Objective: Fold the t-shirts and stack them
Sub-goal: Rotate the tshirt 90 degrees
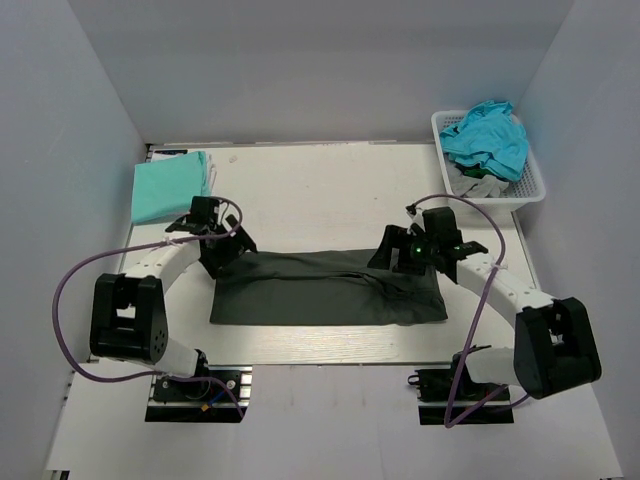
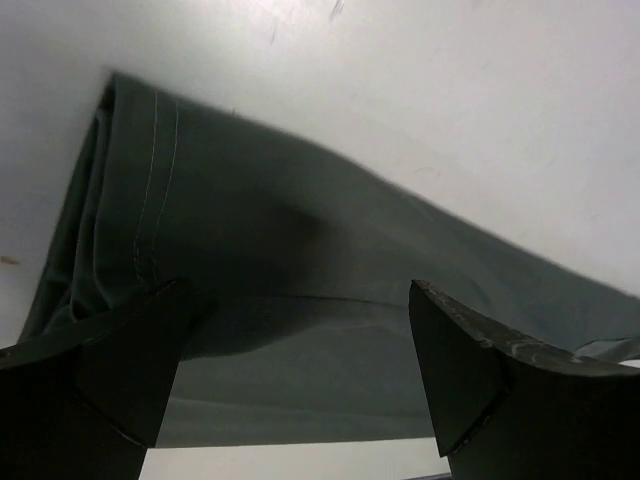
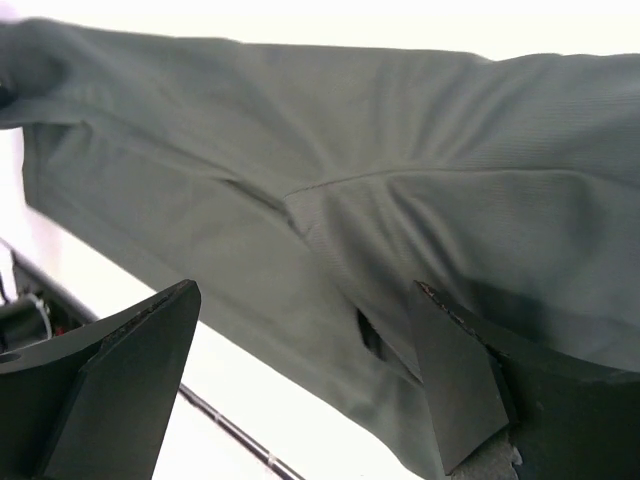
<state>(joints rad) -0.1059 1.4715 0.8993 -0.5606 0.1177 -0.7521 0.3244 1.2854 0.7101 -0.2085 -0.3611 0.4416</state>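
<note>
A dark charcoal-grey t-shirt [image 1: 325, 290] lies folded into a long band across the middle of the table. My left gripper [image 1: 215, 252] hovers open over its left end, the cloth [image 2: 300, 260] showing between the spread fingers. My right gripper [image 1: 405, 262] hovers open over the right end, with the cloth [image 3: 330, 200] below the spread fingers. A folded mint-green t-shirt [image 1: 170, 185] lies at the back left. A teal t-shirt [image 1: 488, 135] and grey cloth [image 1: 480, 182] sit in the white basket [image 1: 535, 190].
The white lattice basket stands at the back right corner. Purple cables loop beside both arms. The table's near edge [image 3: 230, 430] runs just below the shirt in the right wrist view. White walls enclose the table.
</note>
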